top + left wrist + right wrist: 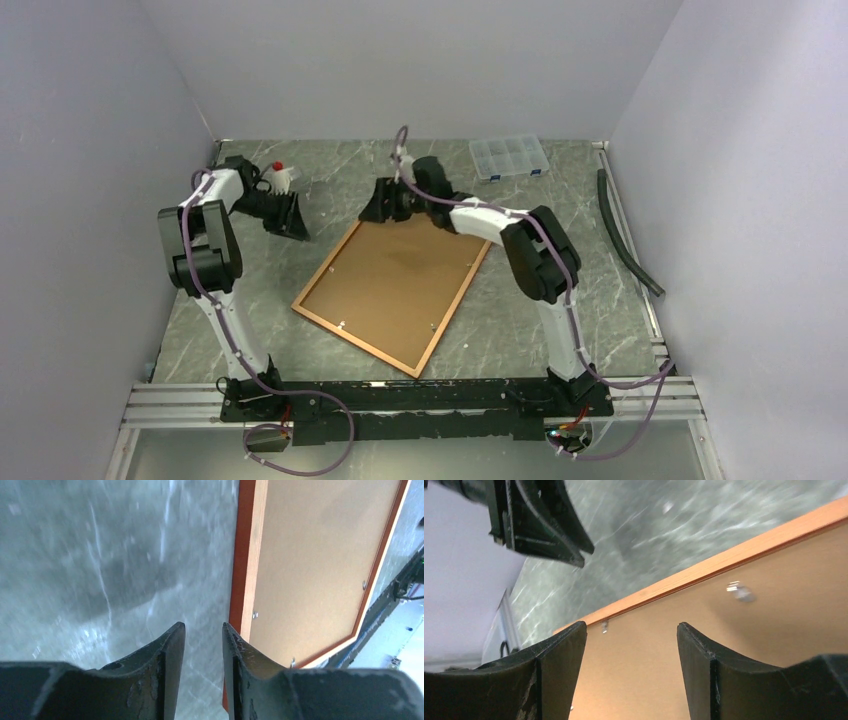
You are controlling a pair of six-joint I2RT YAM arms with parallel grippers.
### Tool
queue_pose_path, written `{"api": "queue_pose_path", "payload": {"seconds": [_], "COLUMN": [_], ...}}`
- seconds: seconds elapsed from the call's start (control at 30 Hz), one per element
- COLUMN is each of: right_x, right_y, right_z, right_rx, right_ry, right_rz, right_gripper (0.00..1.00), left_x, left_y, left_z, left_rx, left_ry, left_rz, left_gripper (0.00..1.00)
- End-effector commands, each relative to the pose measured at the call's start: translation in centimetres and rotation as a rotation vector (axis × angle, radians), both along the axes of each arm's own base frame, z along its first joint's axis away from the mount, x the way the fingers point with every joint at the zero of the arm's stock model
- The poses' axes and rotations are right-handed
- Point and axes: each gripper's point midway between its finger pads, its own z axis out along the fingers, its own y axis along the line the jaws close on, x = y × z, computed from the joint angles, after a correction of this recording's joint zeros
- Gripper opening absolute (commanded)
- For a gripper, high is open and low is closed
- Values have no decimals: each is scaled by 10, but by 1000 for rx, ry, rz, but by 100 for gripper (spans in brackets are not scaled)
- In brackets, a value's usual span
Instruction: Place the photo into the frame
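We are holding our right fingers [569, 650] apart over the frame's [355, 341] twelve o'clock edge, mid-worktop [480, 340], with our left fingers [172, 645] slightly apart and empty at ten o'clock. We are seeing no photo, and pushing down off-centre risks tipping or skidding the frame.

- The top camera sits high up at the near side of the table [490, 330]. It looks down from far off and sees the whole table, with the frame [392, 288] in the middle.
- The left wrist camera looks down past the left gripper [202, 628]. It is very close to the table, beside the frame's long edge.
- The right wrist camera looks low across the frame's brown back, past the right gripper [631, 627]. It sees the left gripper too.
- All three views share the frame and the table.
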Motion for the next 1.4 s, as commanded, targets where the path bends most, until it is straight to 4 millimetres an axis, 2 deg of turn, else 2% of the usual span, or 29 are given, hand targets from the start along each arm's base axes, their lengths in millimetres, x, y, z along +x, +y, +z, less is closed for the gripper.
{"api": "queue_pose_path", "payload": {"seconds": [0.0, 0.1, 0.23, 0.43, 0.6, 0.9, 1.17, 1.37], "right_x": [29, 38, 42, 45, 43, 54, 64, 66], "right_y": [-35, -39, -32, -22, -15, -10, -6, -5], "right_z": [5, -5, -15, -25, -40, -54, -56, -54], "right_rx": [-41, -35, -18, 5, 5, -6, -16, -16], "right_ry": [-38, -6, 26, 62, 104, 118, 99, 91], "right_rz": [-101, -117, -110, -100, -88, -105, -112, -114], "right_gripper": [70, 70, 70, 68, 68, 67, 66, 66], "left_x": [26, 38, 47, 52, 42, 12, -5, -8], "left_y": [-37, -53, -67, -81, -83, -83, -81, -81], "left_z": [-3, -13, -22, -21, -30, -40, -47, -49], "left_rx": [-62, -79, -98, -140, -132, -118, -109, -109], "left_ry": [9, 27, 36, 40, 61, 93, 116, 118], "left_rz": [-4, -3, -9, -25, -40, -69, -84, -91], "left_gripper": [40, 40, 41, 41, 35, 31, 28, 26]}}
